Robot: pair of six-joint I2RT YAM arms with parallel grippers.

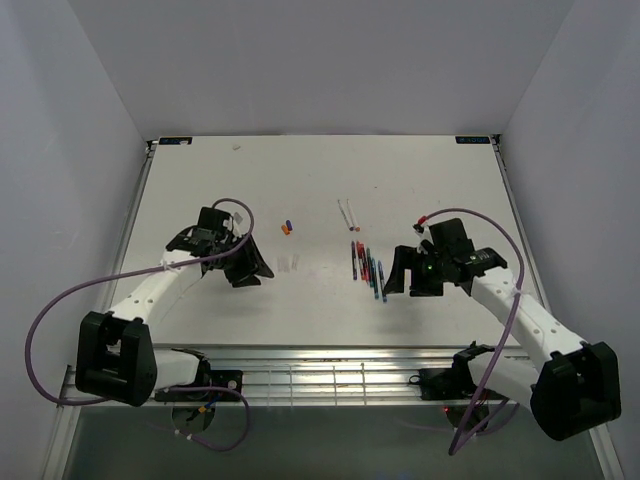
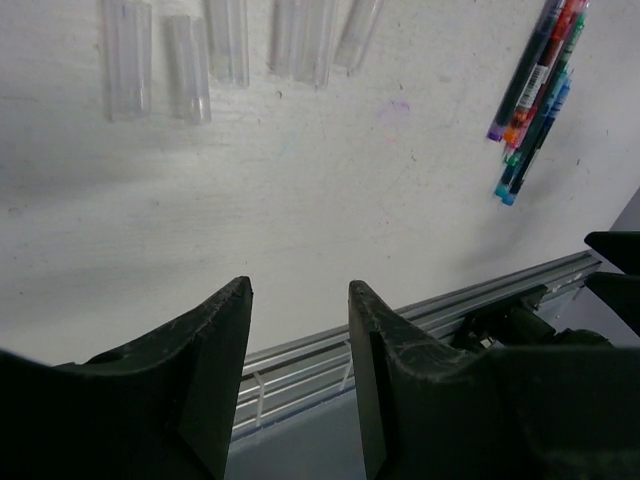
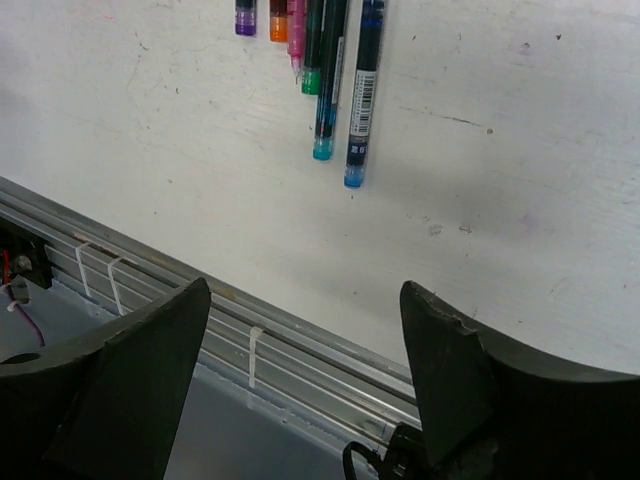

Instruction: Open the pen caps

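- The white desk [image 1: 330, 180] carries all the items.
- The right end effector [image 3: 305, 290] is spread wide and grips nothing, near the desk's front rail.
- The left end effector [image 2: 300, 288] is partly open and empty.
- A bundle of coloured pens [image 1: 367, 268] lies just left of the right end effector.
- Clear plastic tubes [image 2: 180, 65] lie side by side ahead of the left end effector.
- The blue and orange pen caps [image 1: 287, 227] sit clustered on the desk between the arms, apart from the pens.

White-shelled left arm [image 1: 155, 288] and right arm [image 1: 522, 312], black at the joints, are trailing looping purple cables [image 1: 32, 340]; scuffed matte-black wedge fingers [image 2: 210, 350] are tipping each.
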